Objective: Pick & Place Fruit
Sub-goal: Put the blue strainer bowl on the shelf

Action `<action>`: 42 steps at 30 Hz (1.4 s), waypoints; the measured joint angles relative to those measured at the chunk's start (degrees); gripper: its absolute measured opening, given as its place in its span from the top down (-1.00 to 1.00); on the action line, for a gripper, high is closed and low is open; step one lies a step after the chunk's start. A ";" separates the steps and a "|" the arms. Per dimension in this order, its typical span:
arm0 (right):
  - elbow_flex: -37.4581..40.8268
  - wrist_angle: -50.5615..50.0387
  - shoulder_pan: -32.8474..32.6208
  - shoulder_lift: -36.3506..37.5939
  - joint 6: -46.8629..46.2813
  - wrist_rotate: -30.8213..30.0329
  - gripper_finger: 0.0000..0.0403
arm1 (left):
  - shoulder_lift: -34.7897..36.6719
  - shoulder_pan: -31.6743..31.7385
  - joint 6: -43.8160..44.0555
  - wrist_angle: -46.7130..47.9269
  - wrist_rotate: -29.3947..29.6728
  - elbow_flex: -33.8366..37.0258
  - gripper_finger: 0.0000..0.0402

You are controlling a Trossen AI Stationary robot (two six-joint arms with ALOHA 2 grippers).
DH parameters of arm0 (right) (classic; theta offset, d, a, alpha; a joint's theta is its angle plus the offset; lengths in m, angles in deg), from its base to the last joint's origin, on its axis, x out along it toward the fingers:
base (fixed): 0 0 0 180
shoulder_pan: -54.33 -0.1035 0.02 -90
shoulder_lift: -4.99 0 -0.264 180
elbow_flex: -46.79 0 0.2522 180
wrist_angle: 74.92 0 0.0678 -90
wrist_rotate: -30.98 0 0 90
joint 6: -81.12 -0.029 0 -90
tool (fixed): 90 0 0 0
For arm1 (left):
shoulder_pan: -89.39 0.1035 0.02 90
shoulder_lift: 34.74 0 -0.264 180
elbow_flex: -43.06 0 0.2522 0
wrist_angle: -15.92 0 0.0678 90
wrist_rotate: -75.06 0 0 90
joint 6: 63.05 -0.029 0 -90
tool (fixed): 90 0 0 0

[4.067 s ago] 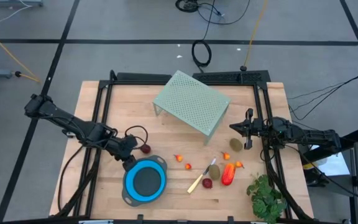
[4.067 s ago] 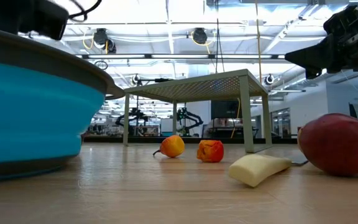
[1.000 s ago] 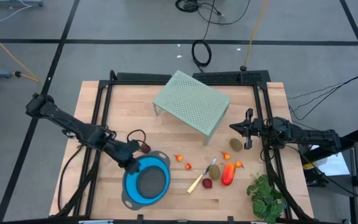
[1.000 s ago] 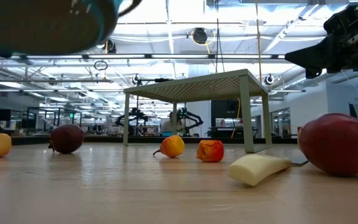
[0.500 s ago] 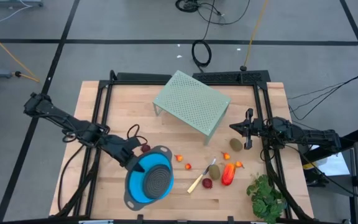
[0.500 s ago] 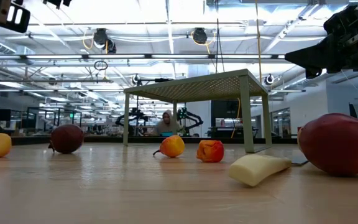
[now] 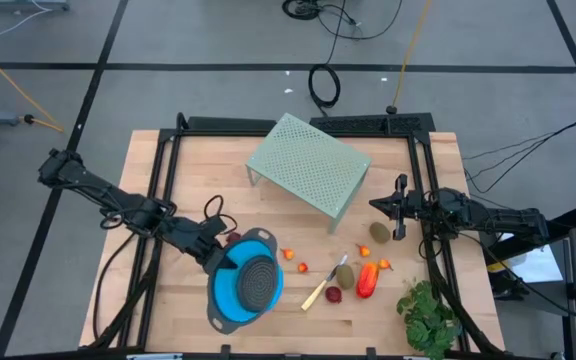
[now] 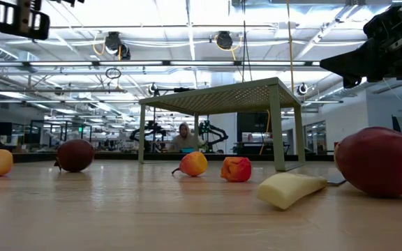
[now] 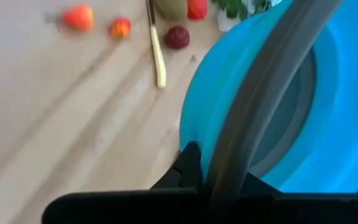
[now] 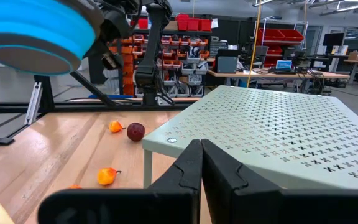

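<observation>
My left fingers (image 7: 220, 259) are clamped on the rim of a blue colander (image 7: 247, 288), lifted and tipped on edge above the worktop (image 7: 268, 210).

Nearest the front edge lies a dark red ball (image 7: 334, 294) beside the knife (image 7: 320, 289), then a long red-orange piece (image 7: 367, 280) and a brownish-green oval (image 7: 344, 274). A little farther in sit tiny orange-red pieces (image 7: 302, 267), one more (image 7: 383, 264) by the long piece, and a second dark red ball (image 7: 233, 239) just beside my left fingers. Past those is the second oval (image 7: 379, 232), close to my right fingers (image 7: 399, 208), which are shut on nothing and hover over the worktop's right side. Farthest back stands the perforated green shelf (image 7: 310, 165). A leafy bunch (image 7: 428, 317) lies at the front right corner.
</observation>
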 joint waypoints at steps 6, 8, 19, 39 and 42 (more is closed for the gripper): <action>0.01 0.00 -0.01 -0.02 0.00 0.00 1.00 | 0.00 0.00 -7.01 0.00 5.72 -0.02 1.00; -0.01 0.00 0.01 -0.02 0.00 0.00 1.00 | 0.00 0.00 -9.32 0.00 7.54 -0.02 1.00; 0.01 0.00 -0.01 -0.02 0.00 -0.01 1.00 | 0.00 2.73 -21.19 0.11 15.24 -0.02 1.00; 0.01 0.00 0.01 -0.02 0.00 -0.02 1.00 | -0.02 11.91 -37.28 1.69 16.15 -0.75 1.00; 0.01 0.00 -0.01 -0.02 0.00 -0.02 1.00 | -0.29 13.26 -37.61 7.86 16.16 -4.74 1.00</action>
